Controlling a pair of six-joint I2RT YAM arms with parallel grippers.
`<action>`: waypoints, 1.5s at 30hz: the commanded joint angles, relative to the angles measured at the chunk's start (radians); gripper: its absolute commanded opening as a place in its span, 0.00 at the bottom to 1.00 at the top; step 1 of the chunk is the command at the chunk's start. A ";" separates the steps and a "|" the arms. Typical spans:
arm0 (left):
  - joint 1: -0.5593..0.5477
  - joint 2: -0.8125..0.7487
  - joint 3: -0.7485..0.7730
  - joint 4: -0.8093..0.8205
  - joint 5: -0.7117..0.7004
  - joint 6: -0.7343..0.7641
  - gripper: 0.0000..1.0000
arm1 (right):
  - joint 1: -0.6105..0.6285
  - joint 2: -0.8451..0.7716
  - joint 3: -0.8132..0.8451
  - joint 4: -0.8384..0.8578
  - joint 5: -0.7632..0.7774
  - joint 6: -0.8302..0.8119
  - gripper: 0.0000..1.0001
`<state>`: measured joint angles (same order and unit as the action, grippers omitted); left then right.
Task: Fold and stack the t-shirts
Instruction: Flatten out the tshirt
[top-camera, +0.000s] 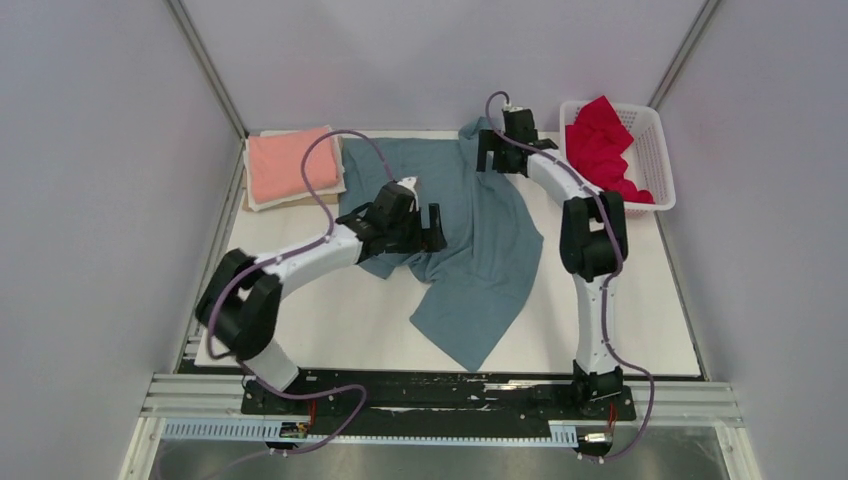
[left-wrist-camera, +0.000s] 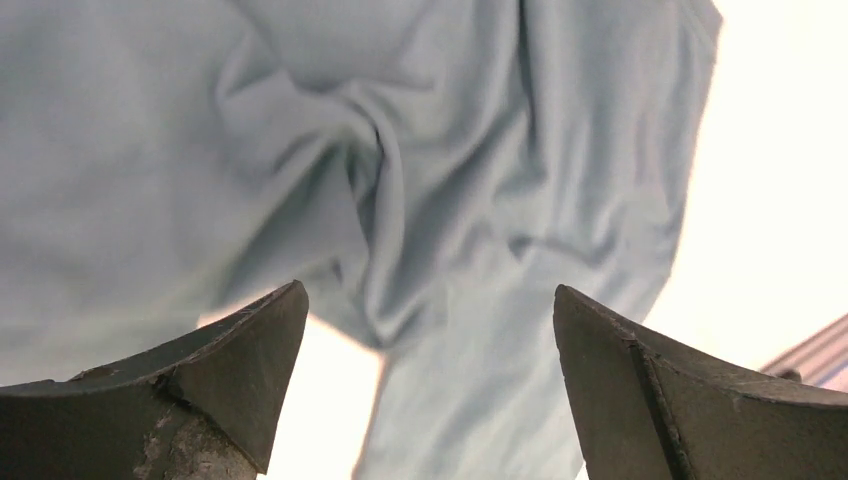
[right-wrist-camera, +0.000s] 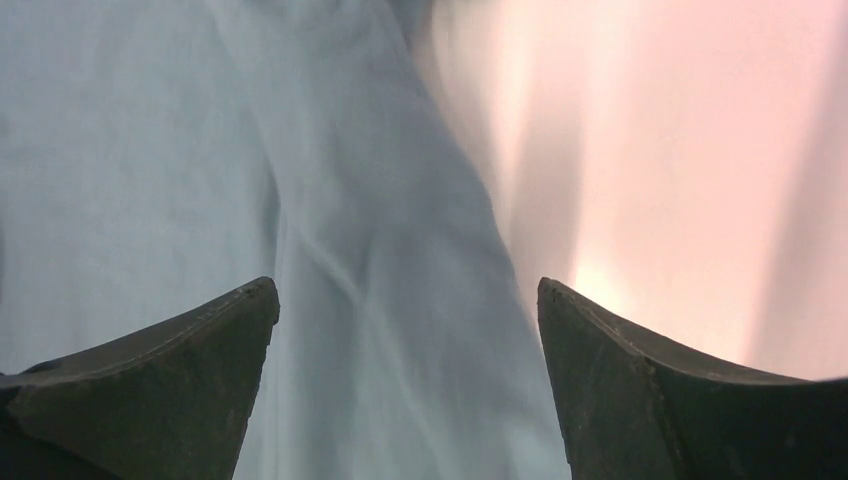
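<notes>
The grey-blue t-shirt (top-camera: 480, 240) lies rumpled and spread across the middle of the table, one corner reaching the front. It fills much of the left wrist view (left-wrist-camera: 400, 180) and of the right wrist view (right-wrist-camera: 200, 180). My left gripper (top-camera: 432, 228) is open above the shirt's left middle part, holding nothing. My right gripper (top-camera: 490, 158) is open over the shirt's far edge, holding nothing. The salmon-pink t-shirt (top-camera: 290, 163) lies folded at the far left. The bright red t-shirt (top-camera: 603, 147) is bunched in the basket.
The white lattice basket (top-camera: 660, 160) stands at the far right corner. A pale folded cloth (top-camera: 340, 180) lies under the pink shirt. Metal frame posts and grey walls bound the table on both sides. Bare tabletop (top-camera: 330, 320) shows at the front left.
</notes>
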<state>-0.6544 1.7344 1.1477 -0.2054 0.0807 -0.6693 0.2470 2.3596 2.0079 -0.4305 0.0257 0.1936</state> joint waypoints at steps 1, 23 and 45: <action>-0.029 -0.339 -0.151 -0.100 -0.163 0.047 1.00 | 0.026 -0.362 -0.258 -0.004 0.042 0.014 1.00; 0.046 -0.060 -0.165 -0.214 -0.317 0.028 0.72 | 0.111 -1.188 -1.174 0.016 0.125 0.259 1.00; 0.055 0.024 -0.136 -0.305 -0.307 -0.003 0.00 | 0.112 -1.235 -1.198 0.000 0.160 0.245 1.00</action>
<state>-0.5903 1.7496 1.0538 -0.4870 -0.2462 -0.6323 0.3531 1.1599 0.8146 -0.4435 0.1791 0.4290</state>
